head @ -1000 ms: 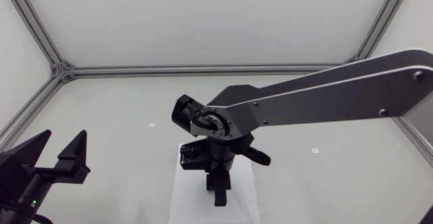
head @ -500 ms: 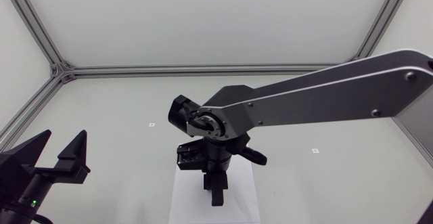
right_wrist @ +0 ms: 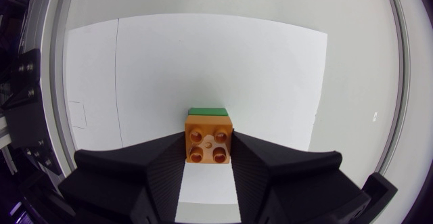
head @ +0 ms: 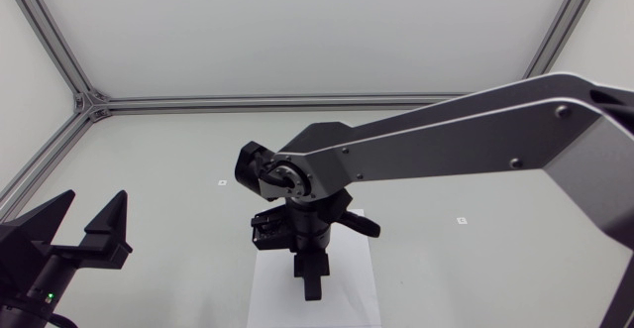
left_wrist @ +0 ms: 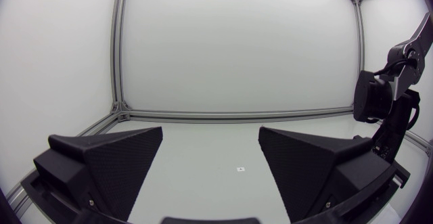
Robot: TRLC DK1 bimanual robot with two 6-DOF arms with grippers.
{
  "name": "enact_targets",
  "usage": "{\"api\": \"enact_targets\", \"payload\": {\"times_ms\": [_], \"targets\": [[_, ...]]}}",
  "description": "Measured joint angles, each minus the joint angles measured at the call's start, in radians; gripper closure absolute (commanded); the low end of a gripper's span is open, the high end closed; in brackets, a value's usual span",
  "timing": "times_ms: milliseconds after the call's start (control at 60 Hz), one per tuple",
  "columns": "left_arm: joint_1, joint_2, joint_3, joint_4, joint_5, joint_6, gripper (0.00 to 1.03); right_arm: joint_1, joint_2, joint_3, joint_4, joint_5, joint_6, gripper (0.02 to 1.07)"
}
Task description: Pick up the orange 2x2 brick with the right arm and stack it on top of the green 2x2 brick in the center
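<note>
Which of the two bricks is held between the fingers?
The orange brick, gripped from both sides by the right gripper. The green brick is only a strip ahead of it, outside the fingers.

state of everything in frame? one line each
orange brick: gripped by the right pincer, studs up.
green brick: on the paper, mostly hidden just beyond the orange brick; can't tell if they touch.
right pincer: shut on the orange brick.
left pincer: open, empty.
paper: flat on the table.

Right arm across the middle, right pincer downward, tight on the orange brick; left pincer agape, low at the side.
</note>
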Motion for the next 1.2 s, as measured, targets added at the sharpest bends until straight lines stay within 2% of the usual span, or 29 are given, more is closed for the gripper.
{"api": "enact_targets", "payload": {"times_ms": [167, 300, 517, 783, 1200], "targets": [[0.0, 0.0, 0.0, 0.0, 0.0, 0.0, 0.04, -0.015, 0.008, 0.007, -0.009, -0.029, -0.001, 1.01], [0.0, 0.0, 0.0, 0.0, 0.0, 0.0, 0.04, -0.026, -0.011, -0.034, 0.041, -0.046, -0.001, 1.01], [0.0, 0.0, 0.0, 0.0, 0.0, 0.0, 0.04, -0.01, -0.045, -0.09, 0.1, -0.006, 0.019, 1.01], [0.0, 0.0, 0.0, 0.0, 0.0, 0.0, 0.04, -0.004, -0.014, -0.039, 0.04, 0.014, 0.021, 1.01], [0.0, 0.0, 0.0, 0.0, 0.0, 0.0, 0.04, -0.034, -0.003, -0.028, 0.029, -0.055, -0.028, 1.01]]}}
